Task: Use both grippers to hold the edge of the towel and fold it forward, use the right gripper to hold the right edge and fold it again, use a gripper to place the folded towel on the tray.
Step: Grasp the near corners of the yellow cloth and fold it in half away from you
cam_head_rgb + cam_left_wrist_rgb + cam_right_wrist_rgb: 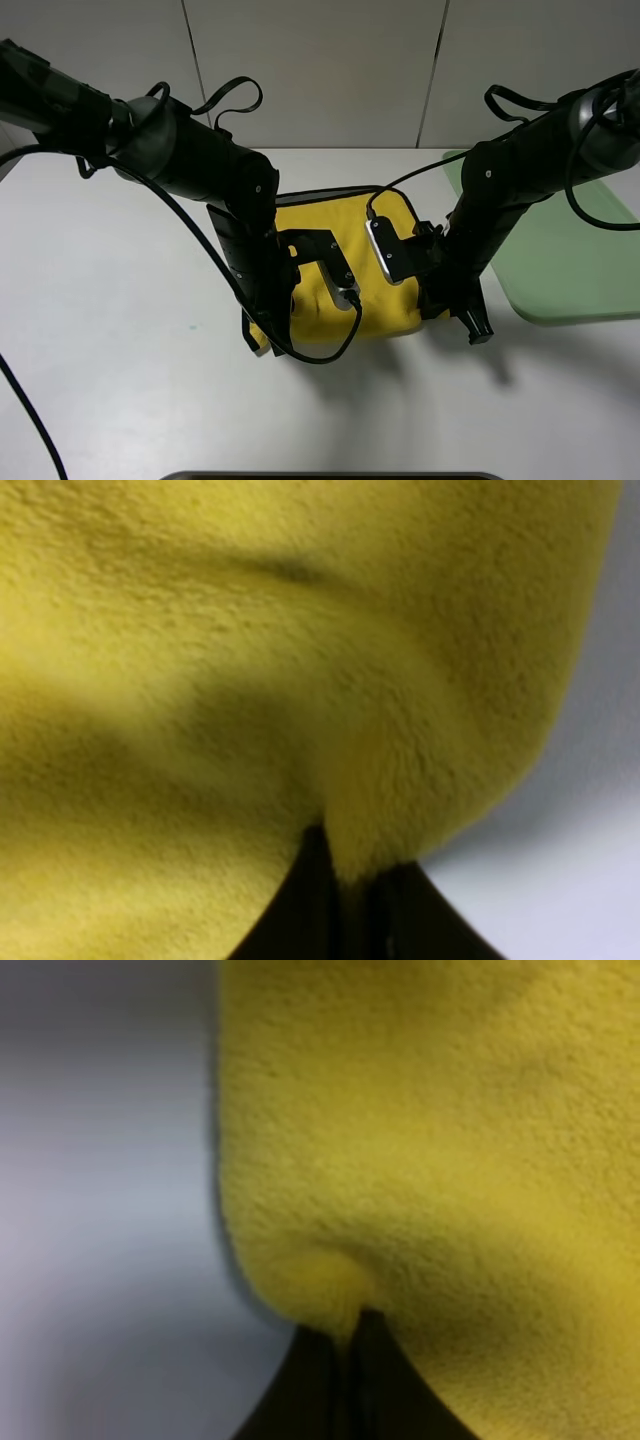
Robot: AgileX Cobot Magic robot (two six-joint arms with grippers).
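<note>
So the left gripper (262,344) is clamped on the near-left corner of the towel (322,222), with the cloth lying flat on the table (120,330) and stretching away toward the far side; the right gripper (470,322) bites the near-right corner the same way; the tray (575,265) sits just right of it; only the wrist views show the pinched yellow pile, the high view mostly hides the bite behind the arms.

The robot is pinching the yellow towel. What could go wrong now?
The left tool and the right tool each pinch only a small bit of the towel, so it could slip out when lifted. If one arm moves ahead, the fold may go crooked. The right arm could bump the tray.
</note>
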